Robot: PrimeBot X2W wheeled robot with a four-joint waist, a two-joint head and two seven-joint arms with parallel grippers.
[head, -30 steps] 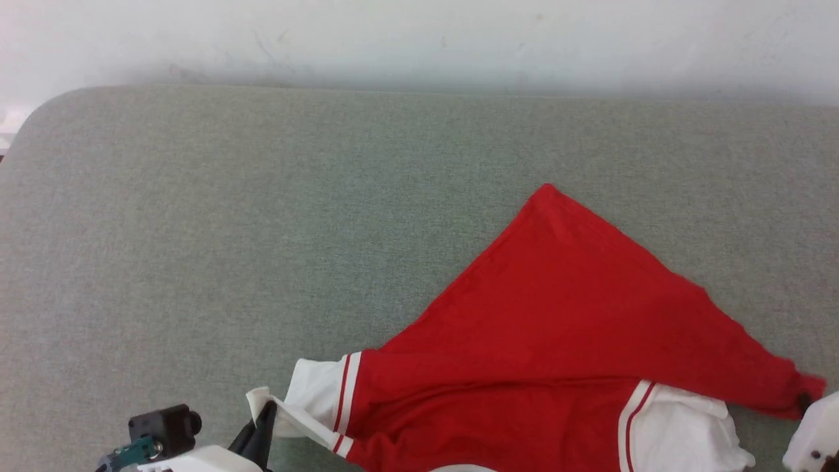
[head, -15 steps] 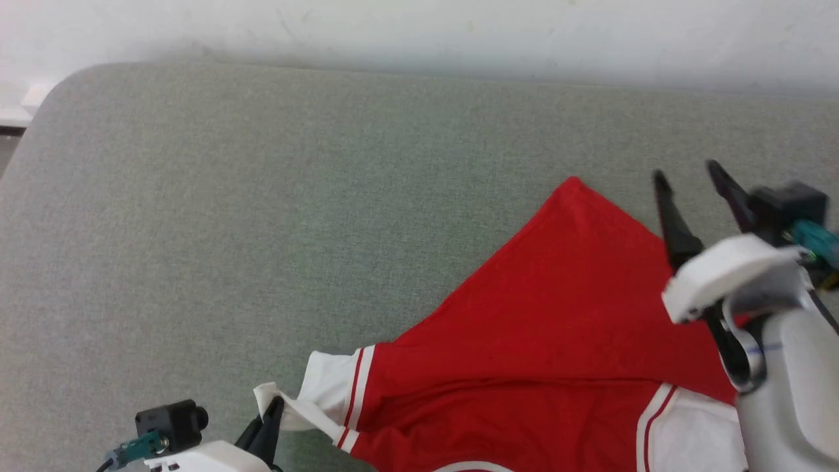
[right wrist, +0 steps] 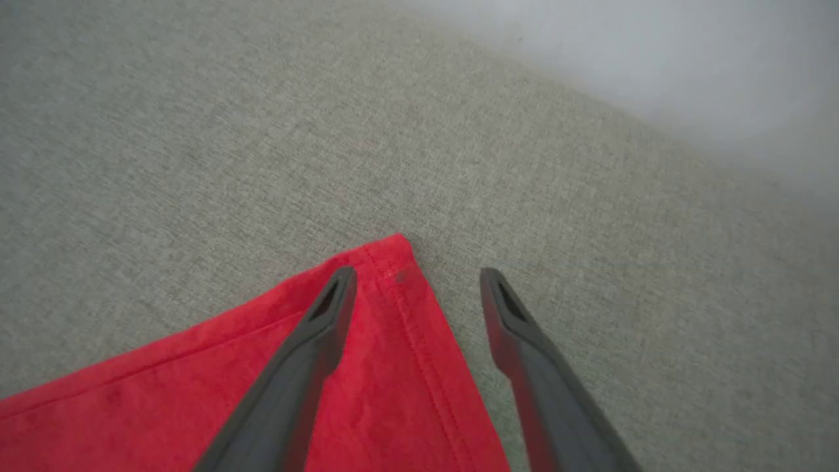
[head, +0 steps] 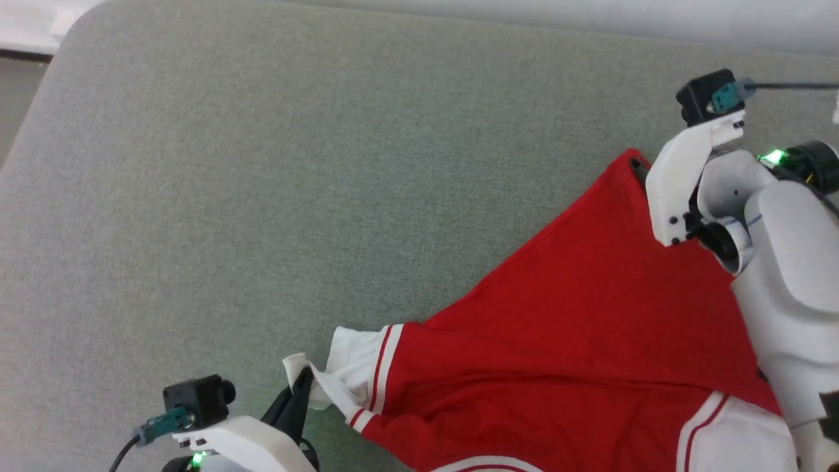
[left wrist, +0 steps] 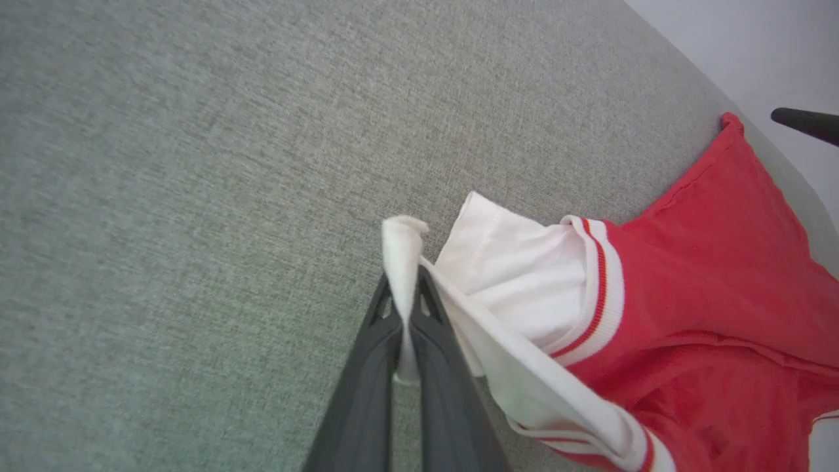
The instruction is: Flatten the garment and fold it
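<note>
Here the garment (head: 577, 341) lies rumpled at the lower right of the head view, on a grey cushion (head: 262, 164). The left gripper (left wrist: 403, 288) has its fingers pinched on the white sleeve edge. The right gripper (right wrist: 417, 274) has its fingers spread apart over the red corner.

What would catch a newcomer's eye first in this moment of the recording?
A red jersey lies bunched into a rough triangle at the lower right of the grey upholstered surface. At the lower left, the left gripper has its jaws shut on the edge of the white sleeve. The right gripper, jaws open, is poised at the jersey's far corner.
</note>
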